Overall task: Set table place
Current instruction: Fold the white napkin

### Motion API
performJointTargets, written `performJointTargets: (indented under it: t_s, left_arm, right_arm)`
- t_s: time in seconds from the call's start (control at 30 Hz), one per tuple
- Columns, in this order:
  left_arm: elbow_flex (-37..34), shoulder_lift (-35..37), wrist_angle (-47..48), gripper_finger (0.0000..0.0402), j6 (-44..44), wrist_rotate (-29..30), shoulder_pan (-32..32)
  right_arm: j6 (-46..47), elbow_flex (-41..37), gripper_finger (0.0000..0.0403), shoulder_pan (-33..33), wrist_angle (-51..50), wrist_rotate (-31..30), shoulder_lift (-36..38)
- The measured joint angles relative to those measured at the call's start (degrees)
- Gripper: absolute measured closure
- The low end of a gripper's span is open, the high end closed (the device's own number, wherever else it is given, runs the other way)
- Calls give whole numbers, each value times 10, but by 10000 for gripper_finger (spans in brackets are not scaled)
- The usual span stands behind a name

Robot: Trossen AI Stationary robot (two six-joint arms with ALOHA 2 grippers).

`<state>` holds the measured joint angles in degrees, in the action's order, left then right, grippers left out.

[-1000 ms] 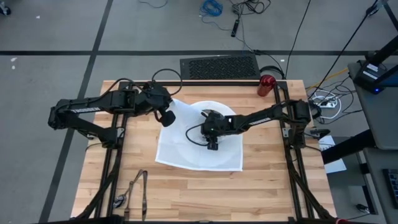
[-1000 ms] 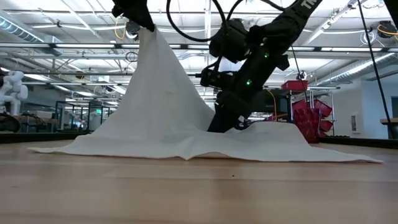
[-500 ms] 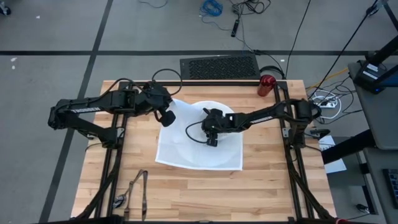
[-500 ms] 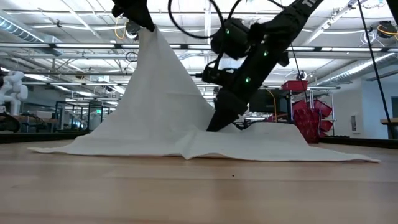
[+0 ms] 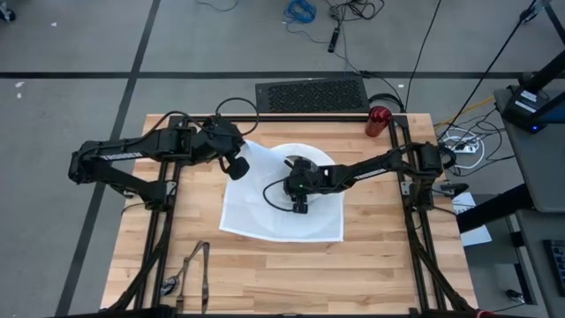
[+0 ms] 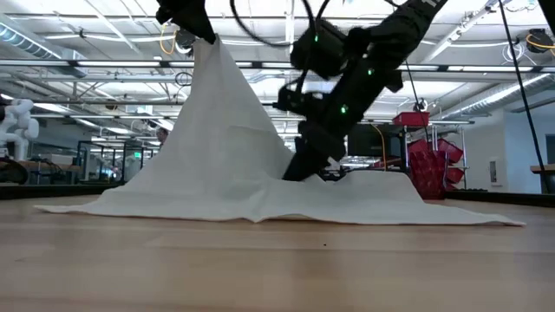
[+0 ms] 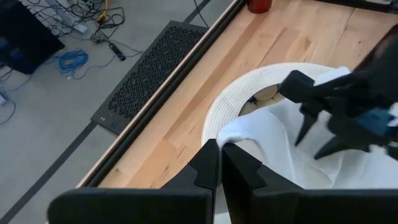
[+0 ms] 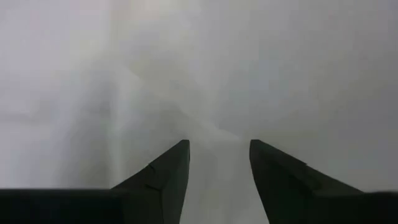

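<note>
The white cloth napkin (image 5: 282,219) lies spread over the big white plate (image 5: 306,148) at the middle of the table (image 5: 380,265). One corner is raised into a tent (image 6: 221,130). My left gripper (image 5: 237,168) is shut on that corner, high above the table. My right gripper (image 5: 298,208) stands open, slanting down onto the middle of the napkin (image 8: 205,81). The plate's far rim (image 7: 249,87) shows beside the cloth. The red cup (image 5: 380,119) stands at the far right corner, and the dark cutlery (image 5: 190,269) lies near the front left. My left gripper pinches the napkin's raised corner (image 7: 231,134) between its two shut fingers, which slant down from the table's left. The cloth hangs from it in a taut slope, its other edges lying on the plate and table. My right gripper's fingertips (image 6: 299,173) stand at the cloth; whether they touch it, I cannot tell.
A black perforated panel (image 5: 312,94) lies along the table's far edge. Bare wood lies in front of the napkin and on both sides. Cables and a power strip (image 5: 459,146) sit off the table's right side.
</note>
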<state>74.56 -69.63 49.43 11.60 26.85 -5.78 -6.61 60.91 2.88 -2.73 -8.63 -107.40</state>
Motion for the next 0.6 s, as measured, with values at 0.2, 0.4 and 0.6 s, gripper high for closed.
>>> performJointTargets:
  t_s: [0.2,0.4,0.6]
  left_arm:
    - [0,0,0,402,0,0,0]
    - [0,0,0,402,0,0,0]
    - [0,0,2,402,0,0,0]
  right_arm:
    - [-28,8,254,-3,9,-1,-5]
    - [-19,8,254,10,9,-2,-29]
    - [-16,9,255,8,4,-4,-32]
